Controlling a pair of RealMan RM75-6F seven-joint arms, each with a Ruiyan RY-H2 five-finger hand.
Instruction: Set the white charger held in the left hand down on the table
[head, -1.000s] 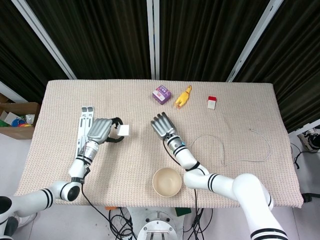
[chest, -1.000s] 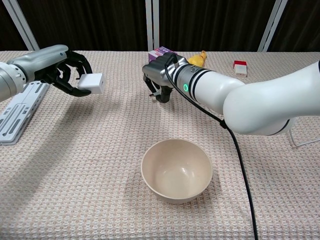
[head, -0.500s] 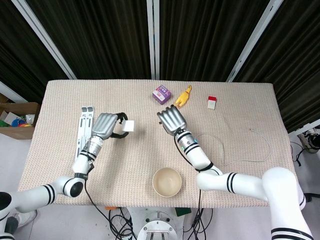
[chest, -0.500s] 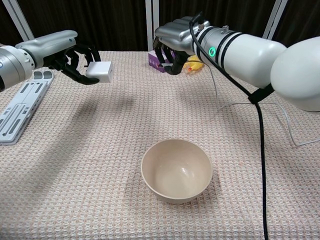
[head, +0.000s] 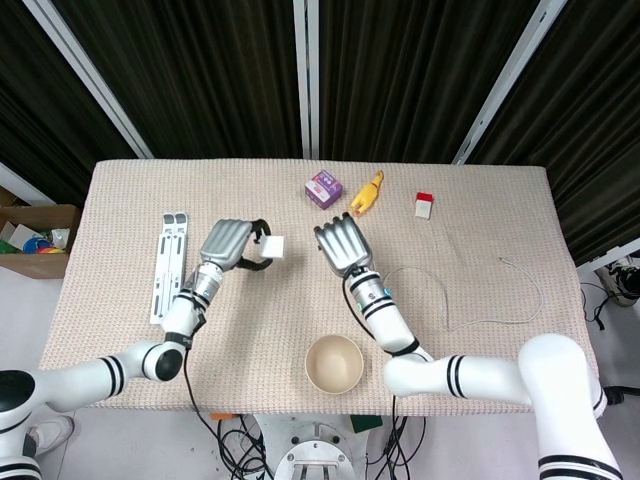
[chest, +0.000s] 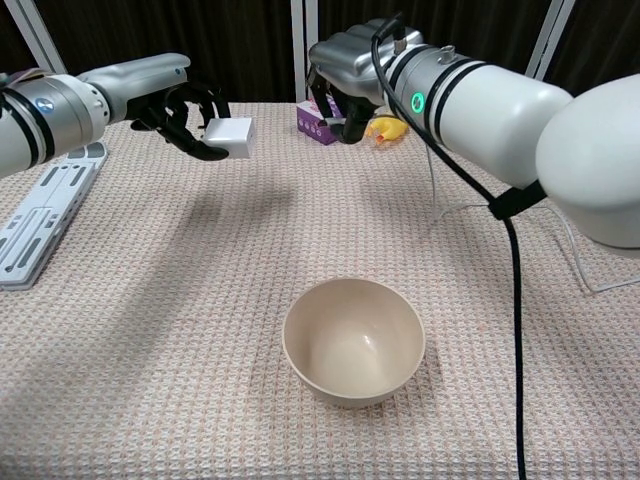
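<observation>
Chest view shows the left hand (chest: 185, 108) pinching the white charger (chest: 230, 131) in the air, well behind the bowl (chest: 353, 340); lowering and release onto the table (chest: 150, 300) remain. The right hand (chest: 345, 70) hovers, curled, empty.

Glossy white arm shells with black bands near the joints. Silver-grey metal backs on the left hand (chest: 178, 105) and right hand (chest: 345, 68), black fingers underneath. Green status light and black cable just behind the right hand.
</observation>
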